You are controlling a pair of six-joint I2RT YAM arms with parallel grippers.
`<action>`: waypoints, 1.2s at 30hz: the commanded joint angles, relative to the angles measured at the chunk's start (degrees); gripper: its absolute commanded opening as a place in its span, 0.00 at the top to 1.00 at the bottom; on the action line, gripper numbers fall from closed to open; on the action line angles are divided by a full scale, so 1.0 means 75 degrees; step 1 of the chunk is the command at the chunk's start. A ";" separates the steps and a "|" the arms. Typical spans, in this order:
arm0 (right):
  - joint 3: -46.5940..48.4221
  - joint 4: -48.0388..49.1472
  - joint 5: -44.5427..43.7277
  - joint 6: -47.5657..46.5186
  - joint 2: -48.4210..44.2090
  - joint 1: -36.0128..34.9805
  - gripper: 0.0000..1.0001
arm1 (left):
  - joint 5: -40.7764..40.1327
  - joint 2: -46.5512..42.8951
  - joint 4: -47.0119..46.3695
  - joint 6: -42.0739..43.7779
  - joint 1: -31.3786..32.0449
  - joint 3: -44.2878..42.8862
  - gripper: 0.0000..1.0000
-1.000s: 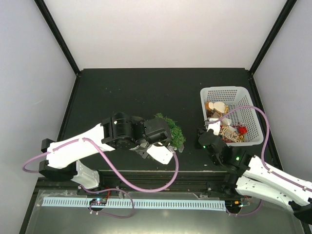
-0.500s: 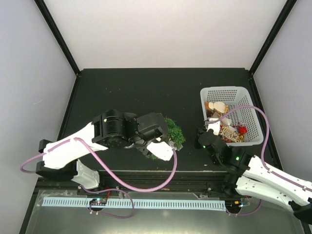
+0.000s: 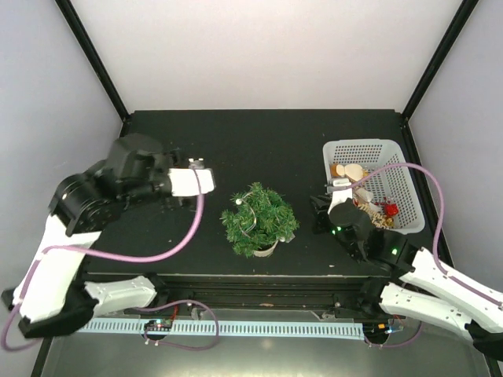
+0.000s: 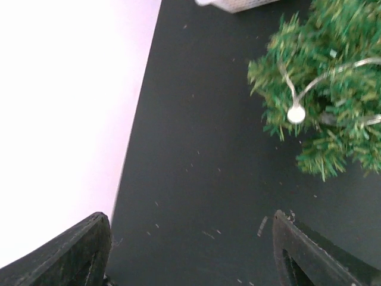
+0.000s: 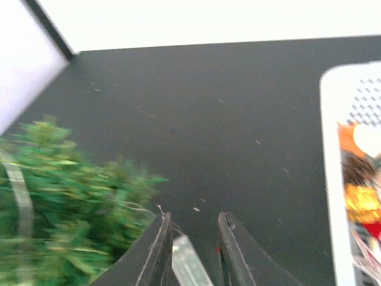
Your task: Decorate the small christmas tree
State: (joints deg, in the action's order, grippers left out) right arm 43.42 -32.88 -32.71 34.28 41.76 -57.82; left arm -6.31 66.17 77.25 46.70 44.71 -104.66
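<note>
My left claw is spread wide, its two dark, matte fingers far apart with only bare tabletop between them. It hangs above the table, a flat black sheet flecked with pale specks, and it is clear of everything.

My right claw has its narrow black fingers drawn close together, holding nothing; beyond them is a pale strip that looks glossy and half clear. I cannot make out what the strip is, since its lower end runs off the bottom of the wrist view.

The small christmas tree stands upright on its white base near the front of the table, between my two arms. It is to the right of my left claw and just left of my right one, and neither claw touches it. Its branches are bushy, dark green and needle-fine. A thin pale cord with a round white bead loops through them.

To the right, well apart from the tree, sits the white mesh basket, rectangular with perforated plastic walls. It holds a jumble of ornaments in tan, red and orange.

From my right wrist the tree is a green smear, the basket is cut off at the edge, and its contents are too blurred to name.
</note>
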 commanded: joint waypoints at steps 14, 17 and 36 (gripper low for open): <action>0.3830 -0.0994 0.2176 -0.2507 0.2757 -0.0034 0.75 | 0.4464 -0.2011 -0.3261 -0.1558 -0.5986 0.5221 0.26; 0.3439 -0.0983 0.1783 -0.2181 0.2544 -0.0025 0.76 | 0.4814 -0.2159 -0.3616 -0.2029 -0.6198 0.5740 0.26; -0.0627 -0.0448 0.4002 0.0232 0.0715 0.1024 0.86 | 0.6026 -0.2236 -0.4180 -0.2779 -0.6447 0.7386 0.27</action>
State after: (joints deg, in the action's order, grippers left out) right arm 44.62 -40.99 -10.28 31.44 50.26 -50.37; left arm 35.94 50.33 47.81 27.09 -3.05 -50.17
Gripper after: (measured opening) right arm 0.145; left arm 0.734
